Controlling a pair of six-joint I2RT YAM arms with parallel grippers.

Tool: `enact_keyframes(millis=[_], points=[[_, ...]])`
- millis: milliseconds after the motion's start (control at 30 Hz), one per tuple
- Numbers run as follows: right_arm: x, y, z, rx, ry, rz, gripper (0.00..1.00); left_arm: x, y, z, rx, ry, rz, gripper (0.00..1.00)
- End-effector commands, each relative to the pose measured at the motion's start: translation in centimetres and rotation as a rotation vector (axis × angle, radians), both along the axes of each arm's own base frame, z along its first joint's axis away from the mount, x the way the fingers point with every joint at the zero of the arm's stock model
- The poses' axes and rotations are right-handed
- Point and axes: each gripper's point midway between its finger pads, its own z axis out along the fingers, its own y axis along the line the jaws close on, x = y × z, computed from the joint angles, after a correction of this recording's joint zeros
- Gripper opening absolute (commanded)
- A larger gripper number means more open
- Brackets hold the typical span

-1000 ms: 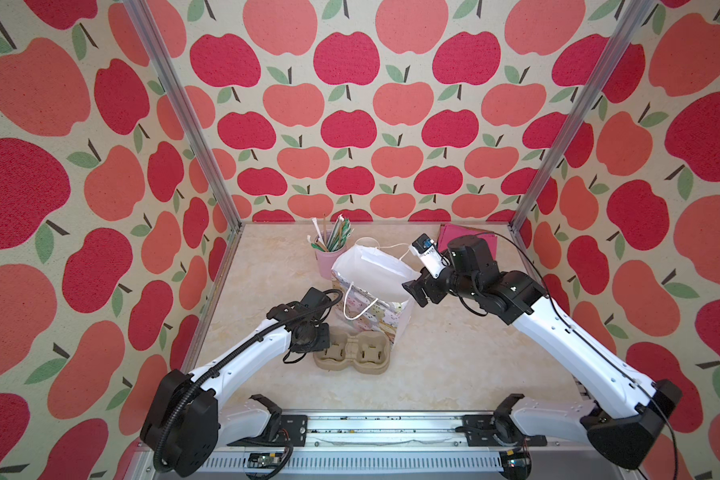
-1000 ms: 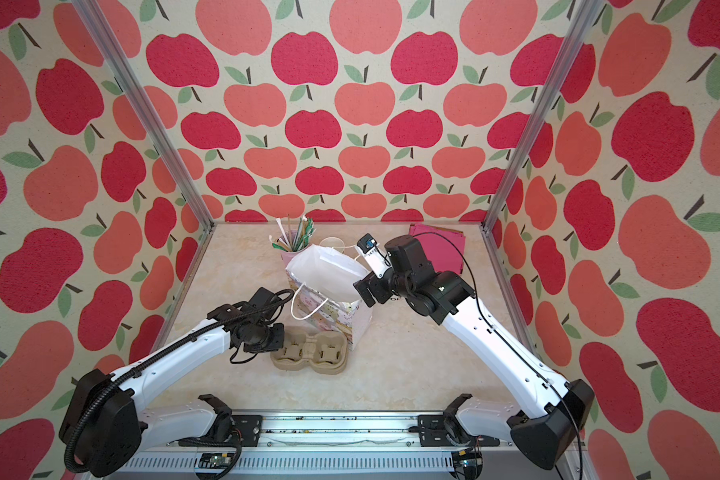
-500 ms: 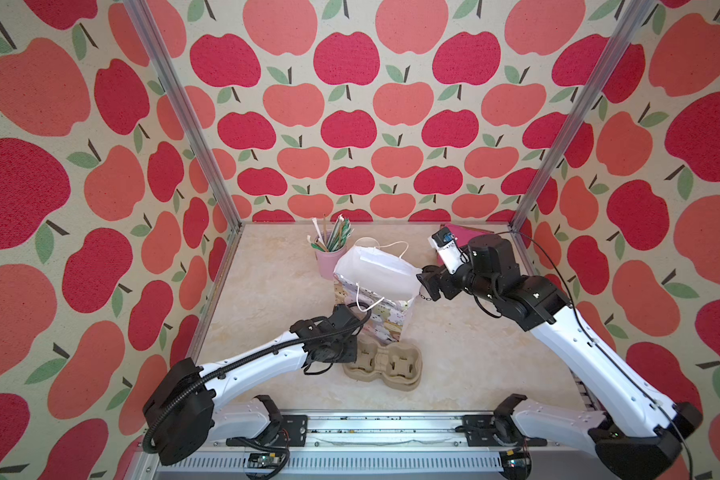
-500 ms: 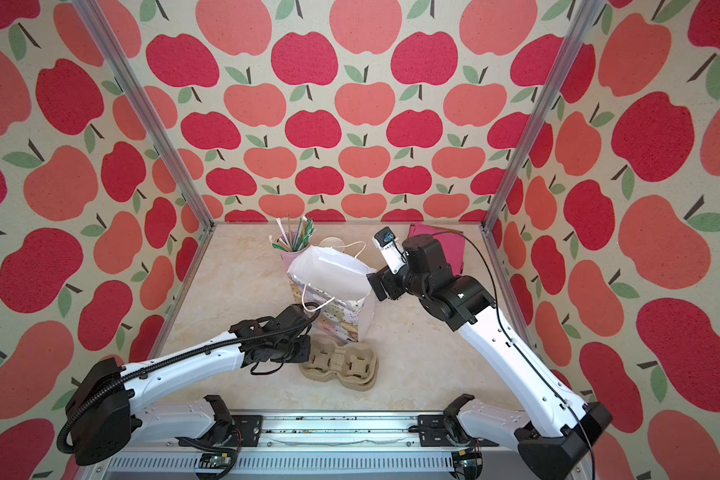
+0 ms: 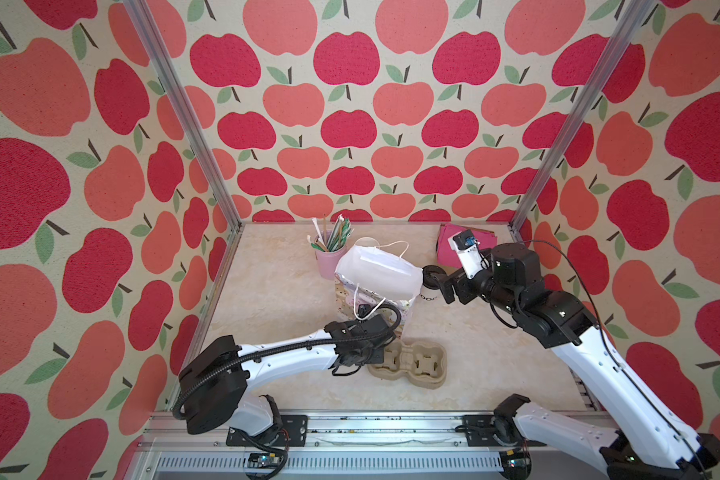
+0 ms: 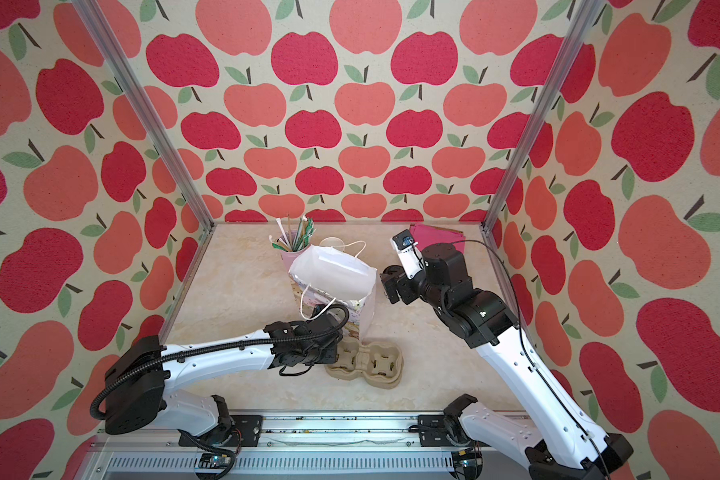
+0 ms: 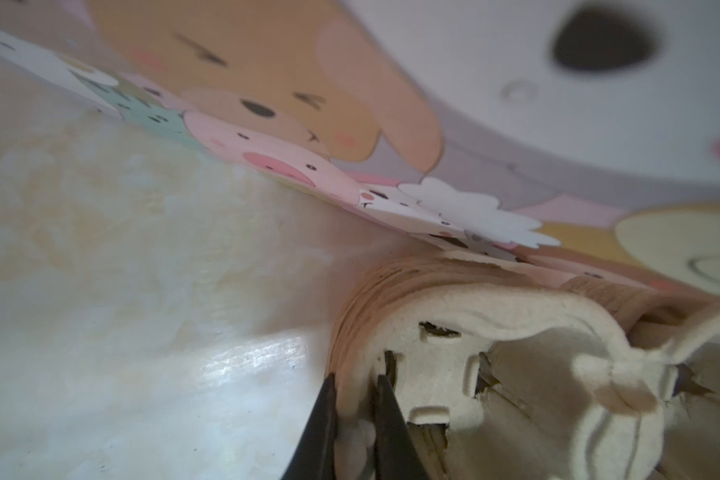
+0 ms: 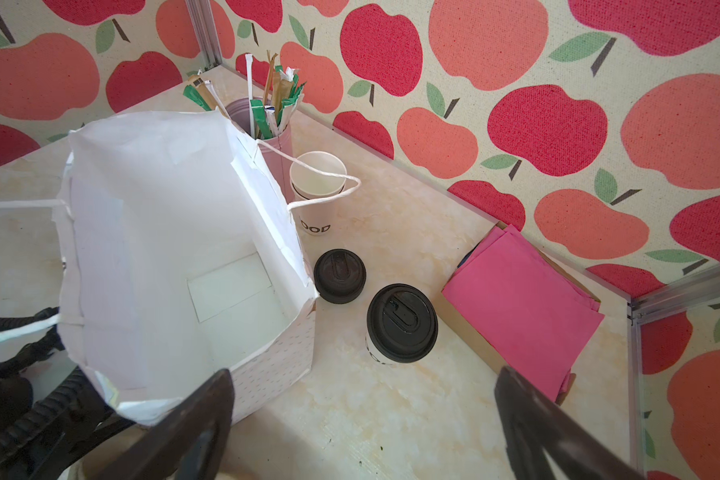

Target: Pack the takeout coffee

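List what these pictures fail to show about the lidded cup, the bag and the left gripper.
Lidded cup: lettering mostly hidden beneath its lid in the right wrist view; in a top view the bag covers part.
Bag floor: near part hidden by the bag's own wall, right wrist view.
Left gripper: hidden under its own wrist in both top views; its pinch on the cup carrier shows only in the blurred left wrist view.

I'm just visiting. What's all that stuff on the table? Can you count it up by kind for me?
Paper bag: 1
Lidded coffee cup: 1
Loose black lid: 1
Stack of open white cups: 1
Pink cup of straws: 1
Pile of pink napkins: 1
Pulp cup carrier: 1
Total: 7
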Motion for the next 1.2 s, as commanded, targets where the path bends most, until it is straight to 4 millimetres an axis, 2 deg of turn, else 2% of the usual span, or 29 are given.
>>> enact_keyframes(millis=[0, 167, 333, 467, 667, 867, 1033, 1167], points=[[-0.3, -1.0, -0.3, 0.008, 0.011, -0.038, 0.99, 0.3, -0.7, -0.2, 0.056, 0.004, 0.002, 0.06], [-0.7, -1.3, -0.8, 0.002, 0.02, -0.044, 0.99, 0.2, -2.1, -0.4, 0.084, 0.022, -0.041, 0.1], [-1.2, -1.5, -1.7, -0.007, 0.047, -0.035, 0.99, 0.2, -1.4, 0.9, 0.051, -0.019, -0.031, 0.21], [-1.6, -0.7, -2.2, -0.003, 0.077, 0.005, 0.99, 0.2, -0.4, 3.1, -0.032, -0.088, -0.019, 0.39], [-0.9, -0.3, -1.9, 0.002, 0.076, -0.001, 0.99, 0.3, 3.4, 7.0, -0.119, -0.246, 0.022, 0.66], [2.0, -2.7, -3.0, -0.01, 0.118, -0.167, 0.99, 0.6, 8.2, 10.0, -0.181, -0.409, 0.098, 0.88], [4.6, -4.3, -4.3, 0.068, 0.213, -0.263, 0.99, 1.5, 11.0, 11.1, -0.203, -0.47, 0.139, 1.0], [6.0, -4.1, -7.1, 0.054, 0.314, -0.292, 0.99, 2.8, 12.5, 12.2, -0.219, -0.514, 0.159, 0.99]])
